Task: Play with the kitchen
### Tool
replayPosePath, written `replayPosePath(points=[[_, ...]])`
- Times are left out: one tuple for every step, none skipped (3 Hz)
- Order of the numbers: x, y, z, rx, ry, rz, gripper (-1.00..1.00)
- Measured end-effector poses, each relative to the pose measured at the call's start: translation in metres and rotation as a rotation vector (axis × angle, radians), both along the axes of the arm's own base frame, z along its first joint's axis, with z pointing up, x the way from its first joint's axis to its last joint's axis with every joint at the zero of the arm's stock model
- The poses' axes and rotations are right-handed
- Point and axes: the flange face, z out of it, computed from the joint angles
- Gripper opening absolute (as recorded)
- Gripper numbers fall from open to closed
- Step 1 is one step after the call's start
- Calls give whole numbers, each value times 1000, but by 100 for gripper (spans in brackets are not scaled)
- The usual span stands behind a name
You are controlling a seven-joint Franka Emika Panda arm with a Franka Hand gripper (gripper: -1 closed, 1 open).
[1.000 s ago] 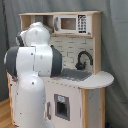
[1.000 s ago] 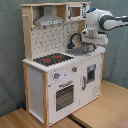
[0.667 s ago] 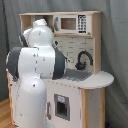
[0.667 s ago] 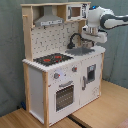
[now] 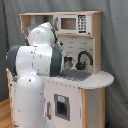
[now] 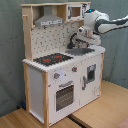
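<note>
Hovering above the sink (image 6: pixel 80 50) at the kitchen's (image 6: pixel 40 85) counter: the gripper (image 6: pixel 83 36), seen in the second exterior view, hanging just beside the black faucet (image 6: pixel 73 40); impossible to tell whether closed or apart. Reaching in from the second exterior view's right, the white arm (image 6: pixel 110 24), wrist passing in front of the microwave (image 6: pixel 76 11). Filling the first exterior view's left, the arm's bulky white links (image 5: pixel 35 60), hiding the hob side of the kitchen (image 5: pixel 92 95) and the gripper itself. Standing on a wooden floor (image 6: pixel 100 112) against a grey curtain, the kitchen showing hood (image 6: pixel 49 20), red-ringed hob (image 6: pixel 52 58) and windowed oven door (image 6: pixel 64 96) in the second exterior view.
</note>
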Motion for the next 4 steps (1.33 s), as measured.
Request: replayPosePath(points=[[21, 3, -12, -8, -30, 1, -100], [38, -1, -34, -13, -18, -38, -100], [40, -5, -63, 22, 47, -85, -100], [44, -5, -62, 26, 33, -84, -100]])
